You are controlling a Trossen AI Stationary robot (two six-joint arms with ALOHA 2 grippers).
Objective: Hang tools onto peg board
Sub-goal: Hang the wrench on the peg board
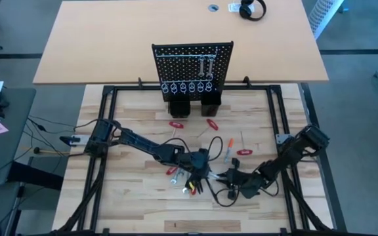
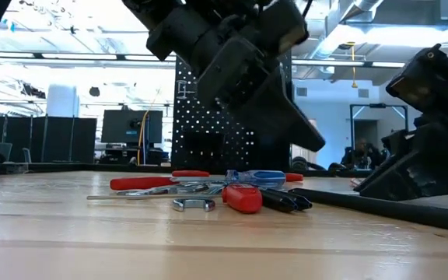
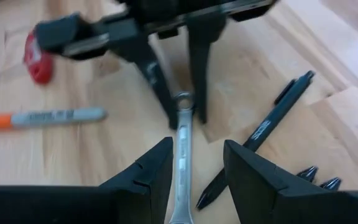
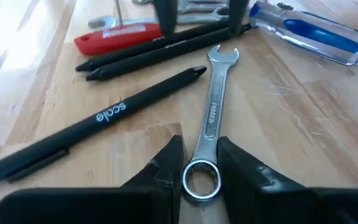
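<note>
A silver wrench point(image 4: 212, 112) lies flat on the wooden table amid loose tools. My right gripper point(image 4: 201, 142) is shut on its ring end. My left gripper point(image 3: 197, 146) faces it from the other side, open, one finger on each side of the wrench's shaft point(image 3: 182, 149) near the open-jawed end, touching nothing. In the high view both grippers point(image 1: 205, 172) point(image 1: 231, 177) meet at the table's middle, toward the near edge. The black peg board point(image 1: 192, 69) stands upright at the far edge, with wrenches point(image 1: 205, 65) hanging on it. My right gripper pinches the wrench's ring end point(image 4: 202, 180) between its two fingers point(image 4: 166, 168), one on each outer side of the ring. The fingers come low from the table's right, slanting slightly down, and run along the wrench. The wrench lies flat on the table.
Black pens point(image 4: 104, 115), a red-handled piece point(image 4: 120, 37) and a blue-handled screwdriver point(image 4: 309, 31) lie close around the wrench. An orange-capped marker point(image 3: 42, 117) lies nearby. More red pieces point(image 1: 176, 124) point(image 1: 244, 152) are scattered toward the board. Two black box holders point(image 1: 192, 106) stand at its foot.
</note>
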